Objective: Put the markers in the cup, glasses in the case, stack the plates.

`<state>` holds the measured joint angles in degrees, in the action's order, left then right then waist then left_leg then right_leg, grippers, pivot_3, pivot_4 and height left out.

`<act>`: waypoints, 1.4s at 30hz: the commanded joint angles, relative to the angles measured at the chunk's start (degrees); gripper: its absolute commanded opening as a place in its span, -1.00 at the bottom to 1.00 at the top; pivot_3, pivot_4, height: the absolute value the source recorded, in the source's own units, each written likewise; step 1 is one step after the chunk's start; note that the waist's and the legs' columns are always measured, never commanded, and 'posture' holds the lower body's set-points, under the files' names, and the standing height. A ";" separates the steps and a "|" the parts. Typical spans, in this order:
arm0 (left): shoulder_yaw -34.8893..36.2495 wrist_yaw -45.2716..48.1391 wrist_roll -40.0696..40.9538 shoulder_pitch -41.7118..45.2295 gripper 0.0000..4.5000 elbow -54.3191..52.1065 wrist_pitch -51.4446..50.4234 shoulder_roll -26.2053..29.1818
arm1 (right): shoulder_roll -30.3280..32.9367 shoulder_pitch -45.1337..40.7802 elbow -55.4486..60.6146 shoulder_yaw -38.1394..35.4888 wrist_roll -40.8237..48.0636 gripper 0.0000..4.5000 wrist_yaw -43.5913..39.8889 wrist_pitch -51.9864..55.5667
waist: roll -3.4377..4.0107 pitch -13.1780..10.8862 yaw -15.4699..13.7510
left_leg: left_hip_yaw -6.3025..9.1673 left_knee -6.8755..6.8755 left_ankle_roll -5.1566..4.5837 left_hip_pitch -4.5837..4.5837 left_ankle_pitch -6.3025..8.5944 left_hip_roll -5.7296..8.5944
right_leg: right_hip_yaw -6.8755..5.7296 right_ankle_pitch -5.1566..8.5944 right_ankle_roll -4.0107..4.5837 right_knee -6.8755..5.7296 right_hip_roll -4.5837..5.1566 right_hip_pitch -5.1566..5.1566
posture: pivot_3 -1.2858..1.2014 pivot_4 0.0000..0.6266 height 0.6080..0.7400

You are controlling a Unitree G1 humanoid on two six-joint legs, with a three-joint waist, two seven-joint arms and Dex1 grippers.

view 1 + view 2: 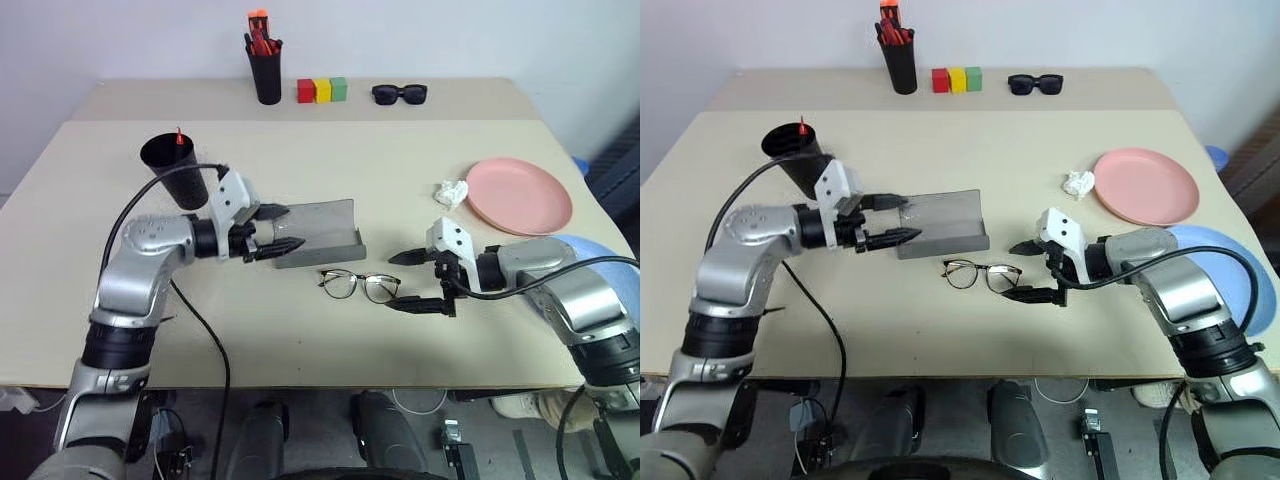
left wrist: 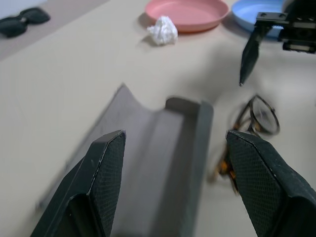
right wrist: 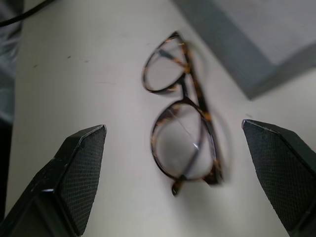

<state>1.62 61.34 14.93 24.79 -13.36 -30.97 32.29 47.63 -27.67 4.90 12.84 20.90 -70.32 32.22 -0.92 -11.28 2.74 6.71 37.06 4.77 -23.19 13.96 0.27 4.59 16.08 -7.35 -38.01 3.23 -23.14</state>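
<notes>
The grey case [image 1: 322, 232] lies open in the middle of the table. My left gripper [image 1: 292, 228] is open at its left end, one finger over the case and one at its near edge. The wire-framed glasses [image 1: 358, 285] lie folded just in front of the case. My right gripper [image 1: 393, 281] stands open at their right end, and in the right wrist view the glasses [image 3: 182, 133] lie ahead between its fingers. The black cup [image 1: 175, 172] stands at the left with a marker's red tip [image 1: 179, 134] sticking out. The pink plate [image 1: 518, 195] sits at the right. The blue plate [image 1: 1240, 275] is partly hidden by my right arm.
A crumpled white paper [image 1: 452, 192] lies beside the pink plate. Along the back stand a black pen holder [image 1: 265, 70] with orange-red pens, three coloured blocks [image 1: 321, 90] and black sunglasses [image 1: 399, 94]. A black cable [image 1: 200, 320] trails over the table's front left.
</notes>
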 commanded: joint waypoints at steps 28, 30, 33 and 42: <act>3.57 -12.54 0.52 -29.07 0.46 -5.83 28.08 2.49 | -9.10 -22.34 -25.78 11.66 -14.87 1.00 -15.05 -6.75 | 0.04 -0.01 -0.22 | -0.06 -0.12 0.00 0.04 0.01 -0.01 | -0.02 -0.01 0.04 0.09 0.04 -0.01 | 0.03 -0.52 1.00; 5.39 -8.87 5.89 -29.25 0.46 -4.83 27.99 3.05 | -9.27 -22.20 -25.72 11.50 -14.95 1.00 -15.47 -6.68 | 0.04 -0.01 -0.25 | -0.05 -0.11 0.00 0.04 0.01 -0.01 | -0.02 -0.01 0.04 0.08 0.04 -0.02 | 0.03 -0.52 1.00; 7.90 -6.60 10.93 -29.00 0.46 -3.72 27.14 3.07 | -9.60 -21.80 -25.29 11.22 -14.99 1.00 -15.69 -6.31 | 0.05 -0.02 -0.20 | -0.05 -0.12 0.00 0.04 0.01 -0.01 | -0.03 -0.01 0.04 0.09 0.04 -0.02 | 0.03 -0.52 1.00; 10.12 5.61 19.49 -30.97 0.46 -3.01 24.01 9.04 | -10.46 -22.05 -26.20 11.85 -15.61 1.00 -16.35 -4.81 | 0.10 -0.04 -0.10 | -0.05 -0.13 0.00 0.05 0.01 -0.01 | -0.03 0.00 0.05 0.09 0.02 -0.03 | 0.03 -0.52 1.00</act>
<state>11.10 65.09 33.16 -6.07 -15.78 -7.22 40.64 37.26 -48.37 -21.63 25.20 5.47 -85.90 27.18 -0.82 -11.32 2.64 6.66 36.93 4.77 -23.14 13.97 0.26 4.56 16.07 -7.30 -37.92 3.24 -23.16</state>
